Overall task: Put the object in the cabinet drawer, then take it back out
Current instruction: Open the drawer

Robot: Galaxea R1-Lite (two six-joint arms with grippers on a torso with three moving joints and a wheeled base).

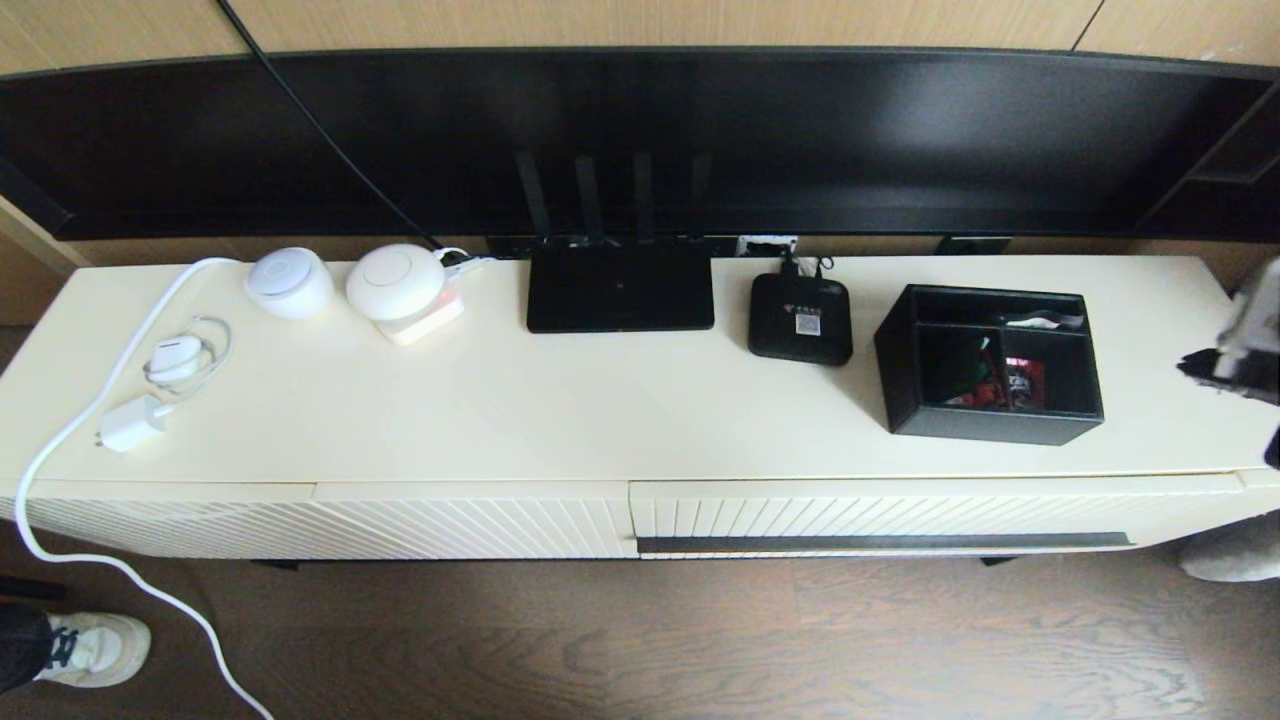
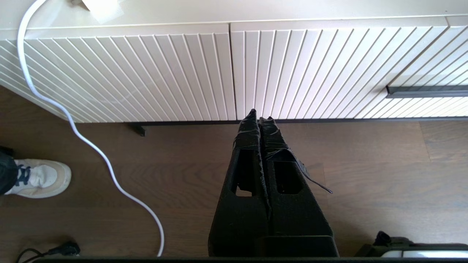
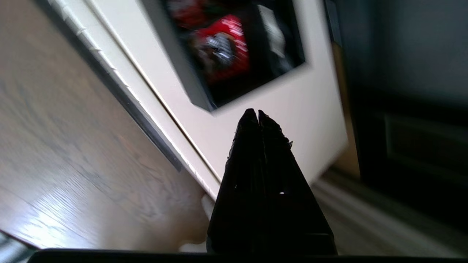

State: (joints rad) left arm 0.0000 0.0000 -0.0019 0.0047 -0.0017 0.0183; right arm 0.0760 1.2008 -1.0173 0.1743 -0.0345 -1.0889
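The object, a black open-top organizer box (image 1: 990, 420) with red and white small items inside, stands on the right part of the cream cabinet top (image 1: 600, 400). The cabinet drawer (image 1: 900, 515) below it is closed, its dark handle strip (image 1: 880, 541) along the lower edge. My right gripper (image 1: 1200, 365) hovers at the far right edge, to the right of the box, shut and empty. In the right wrist view its tips (image 3: 254, 112) point toward a corner of the box (image 3: 182, 73). My left gripper (image 2: 260, 116) hangs low before the cabinet front, shut and empty, left of the handle strip (image 2: 427, 91).
A flat black router (image 1: 620, 290) and a small set-top box (image 1: 800, 320) sit left of the organizer. Two white round devices (image 1: 290, 282), a charger (image 1: 130, 425) and a white cable (image 1: 60, 450) occupy the left end. A dark TV (image 1: 640, 140) stands behind. A person's shoe (image 1: 95, 648) is on the floor.
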